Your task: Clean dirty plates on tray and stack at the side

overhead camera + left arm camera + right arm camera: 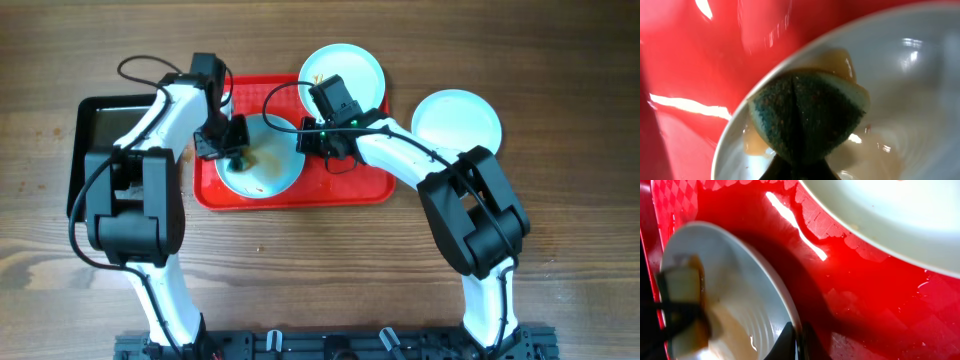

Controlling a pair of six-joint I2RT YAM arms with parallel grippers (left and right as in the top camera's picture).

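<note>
A dirty plate [262, 160] with orange-brown sauce lies on the left half of the red tray [345, 185]. My left gripper [228, 150] is shut on a green-and-yellow sponge [807, 117] pressed onto that plate [910, 75] amid the sauce. My right gripper [312, 140] is shut on the plate's right rim [790, 312]; the plate is tilted up off the tray [865, 295]. A second plate [345, 72] rests on the tray's back right corner, also in the right wrist view [900, 215]. A third, clean plate [457, 122] lies on the table right of the tray.
A black metal tray [100, 135] with a shiny bottom sits left of the red tray, under my left arm. The wooden table [330, 270] stretches in front of both trays.
</note>
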